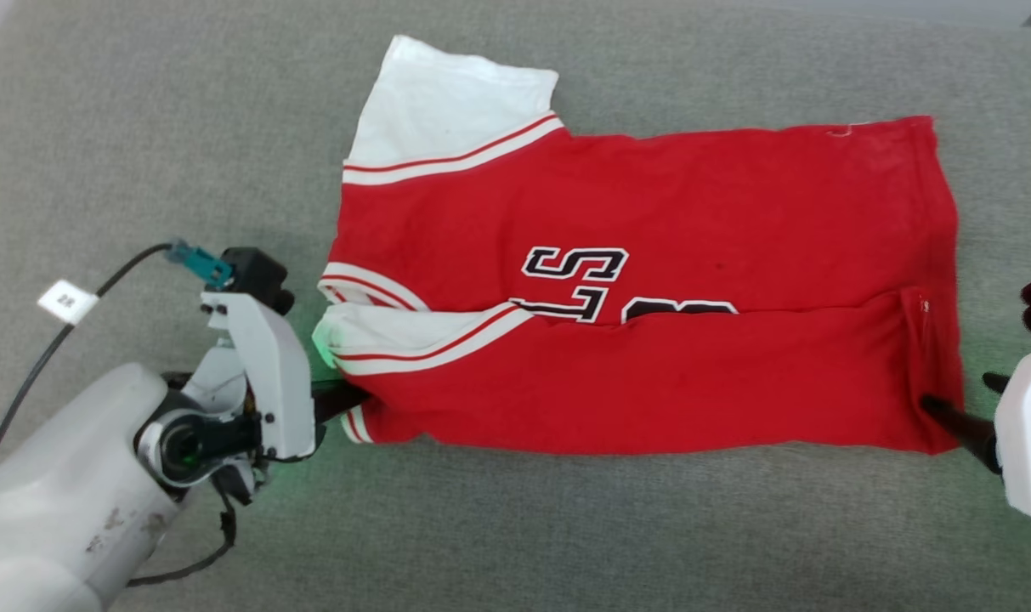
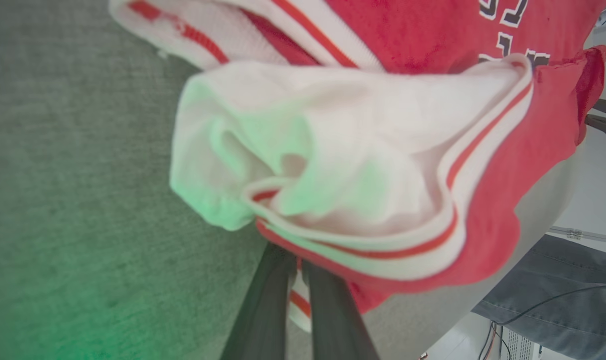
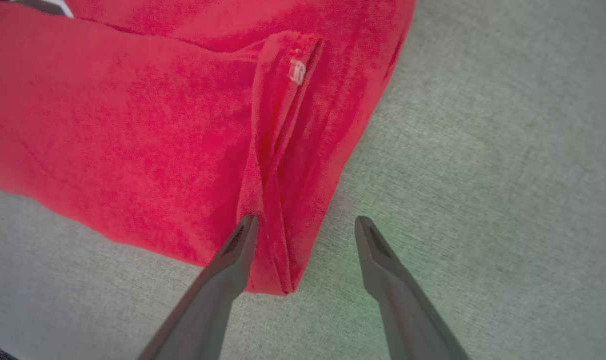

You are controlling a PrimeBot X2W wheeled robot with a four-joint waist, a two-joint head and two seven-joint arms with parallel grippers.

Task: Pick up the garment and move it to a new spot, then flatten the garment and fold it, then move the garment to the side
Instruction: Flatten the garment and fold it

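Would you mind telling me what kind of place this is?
Probably a robotics lab bench: a grey cloth-covered table, a tagged cable, and one shirt laid out for folding.

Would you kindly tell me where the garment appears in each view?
Head view: the garment lies across the centre.
Left wrist view: upper right, sleeve bunched above the left end effector.
Right wrist view: upper left, corner by the right end effector.
Shared landmark: the grey surface.

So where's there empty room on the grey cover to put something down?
Free: the grey cover along the near edge of the garment, and the wide patch left of its white sleeve. Crowded: its near corners, where the left pincer grips and the right pincer straddles.
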